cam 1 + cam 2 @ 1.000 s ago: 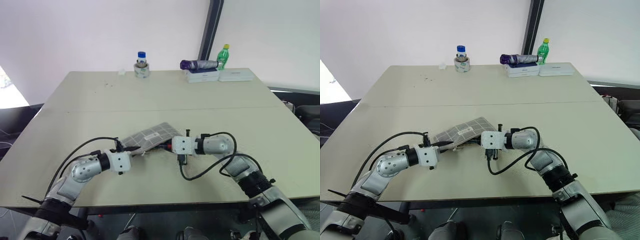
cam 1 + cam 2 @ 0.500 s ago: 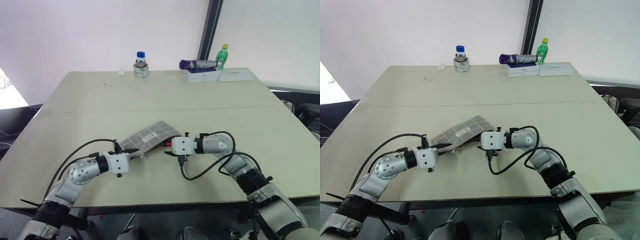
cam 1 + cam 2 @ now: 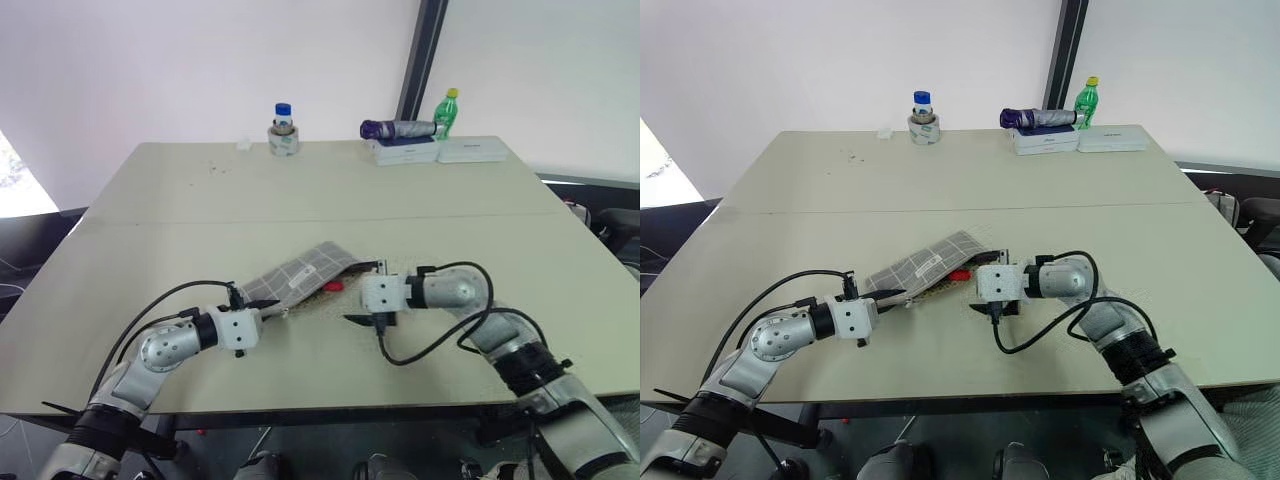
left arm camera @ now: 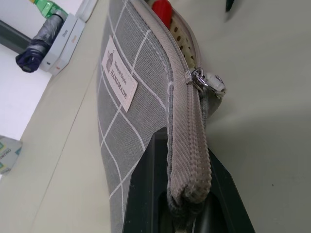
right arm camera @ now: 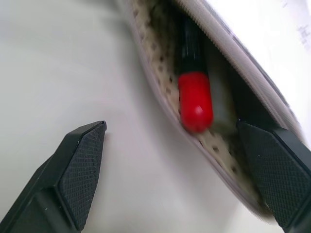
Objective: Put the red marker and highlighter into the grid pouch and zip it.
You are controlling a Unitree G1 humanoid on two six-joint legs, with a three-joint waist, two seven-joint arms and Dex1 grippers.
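Right end effector (image 5: 180, 179) spread wide and empty just off the grid pouch (image 3: 300, 276) mouth on the table (image 3: 200, 200), left end effector (image 4: 187, 206) pinched on the pouch's zipper end, while the right wrist view catches the red marker (image 5: 193, 92) lying inside the open mouth.

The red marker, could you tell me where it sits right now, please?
The red marker lies inside the open mouth of the grid pouch, its red end poking out toward the open right claw, near the middle of the table.
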